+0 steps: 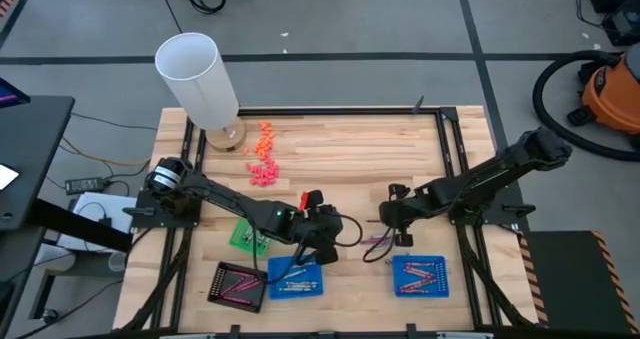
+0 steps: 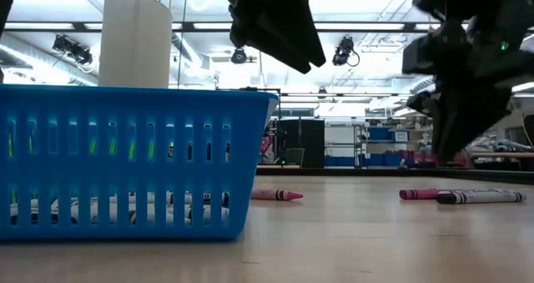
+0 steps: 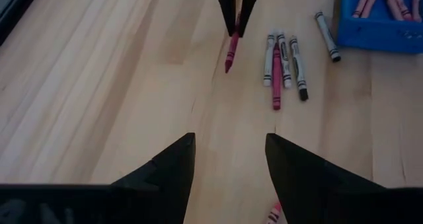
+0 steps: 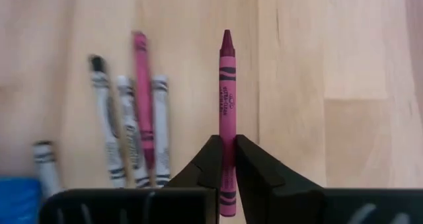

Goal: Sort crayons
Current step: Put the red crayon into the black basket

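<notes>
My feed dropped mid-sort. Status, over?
Right gripper shut on maroon paper-wrapped crayon. Left gripper open, empty, over the table. Loose grey and pink crayons lie beside it, apart.

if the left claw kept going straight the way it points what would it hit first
Probably the right claw, shut on a maroon crayon, straight ahead across bare table. The loose crayon cluster lies off to one side. Depth is unclear, so the open left claw might meet the tabletop first.

Bare wooden tabletop (image 1: 350, 154) lies open from ten through two o'clock. At eleven o'clock a tall white cylinder (image 1: 197, 77) and scattered orange and pink chunky bits (image 1: 263, 154) obstruct. Toward six, two blue slotted plastic trays (image 1: 420, 276), a black one and loose crayons (image 3: 284, 62) crowd passage.
</notes>
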Action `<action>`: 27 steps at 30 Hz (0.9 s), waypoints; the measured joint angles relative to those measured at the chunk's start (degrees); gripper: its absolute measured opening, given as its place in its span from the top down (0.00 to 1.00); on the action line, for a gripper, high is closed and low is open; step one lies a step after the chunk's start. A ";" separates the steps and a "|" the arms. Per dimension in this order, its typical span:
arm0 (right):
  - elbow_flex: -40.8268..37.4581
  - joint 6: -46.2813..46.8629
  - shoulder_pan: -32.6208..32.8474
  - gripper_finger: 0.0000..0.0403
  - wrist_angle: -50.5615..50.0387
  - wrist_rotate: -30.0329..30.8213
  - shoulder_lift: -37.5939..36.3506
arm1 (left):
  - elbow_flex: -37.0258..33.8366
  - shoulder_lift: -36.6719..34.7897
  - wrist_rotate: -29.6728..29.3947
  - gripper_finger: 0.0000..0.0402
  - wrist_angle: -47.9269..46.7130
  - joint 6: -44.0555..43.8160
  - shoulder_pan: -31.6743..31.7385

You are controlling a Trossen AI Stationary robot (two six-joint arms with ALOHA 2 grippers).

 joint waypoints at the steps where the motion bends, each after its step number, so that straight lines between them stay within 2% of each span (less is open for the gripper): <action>1: 0.04 0.14 0.01 0.90 -0.01 -0.37 -0.98 | 0.00 0.00 0.02 0.52 0.41 0.24 0.00; 7: 1.35 0.65 0.55 0.90 -0.13 -0.49 -6.06 | 0.00 0.02 0.02 0.52 4.24 3.50 0.07; 13: 1.41 -0.84 3.76 0.90 1.69 0.29 -9.45 | 0.00 0.02 0.04 0.52 10.05 9.15 0.31; 27: 1.45 -6.06 8.93 0.90 6.25 11.88 -11.30 | 0.00 0.02 0.04 0.52 11.19 12.04 3.65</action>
